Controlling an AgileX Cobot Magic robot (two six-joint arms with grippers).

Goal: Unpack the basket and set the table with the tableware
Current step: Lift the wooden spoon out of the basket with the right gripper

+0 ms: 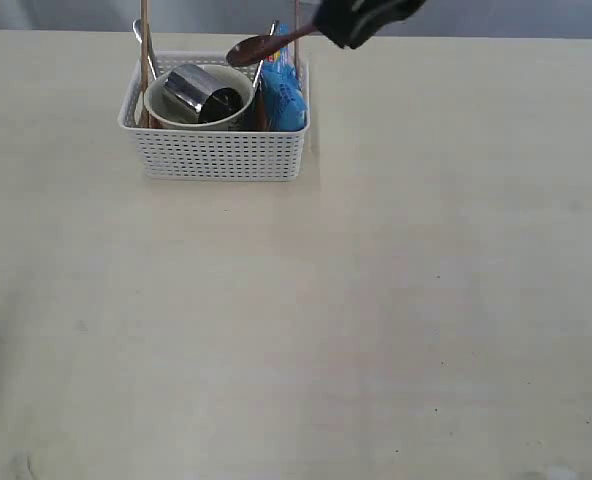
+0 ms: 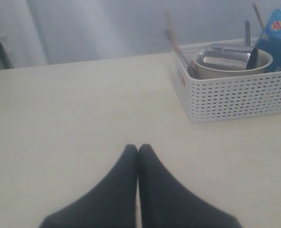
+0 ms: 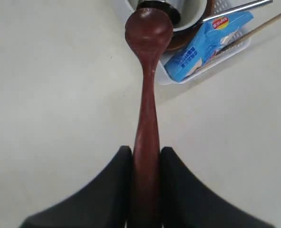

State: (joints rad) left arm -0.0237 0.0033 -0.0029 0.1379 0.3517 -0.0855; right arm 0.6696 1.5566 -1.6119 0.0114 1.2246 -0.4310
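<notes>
On my screen the pale beige desk (image 1: 376, 320) takes up nearly everything, most of it bare. The white perforated basket (image 1: 221, 155) sits toward the desk's far edge, left of centre in the exterior view.

My right hand (image 1: 361, 20) hangs in the air above the basket's far right corner, its fingers clamped on the handle of the dark red spoon (image 1: 261, 46). My left hand (image 2: 138, 149) is over bare desk, well apart from the basket, its two fingers pressed together with nothing between them.

Inside the basket the cream bowl (image 1: 166, 105) fills the left part. The blue chip bag (image 1: 284, 95) stands on edge against the right wall. The steel cup (image 1: 201, 92) lies on its side in the bowl.

The spoon's round end sticks out over the basket, clear of the things below. Two wooden chopsticks (image 1: 144, 40) stand up from the basket, one at each end.
</notes>
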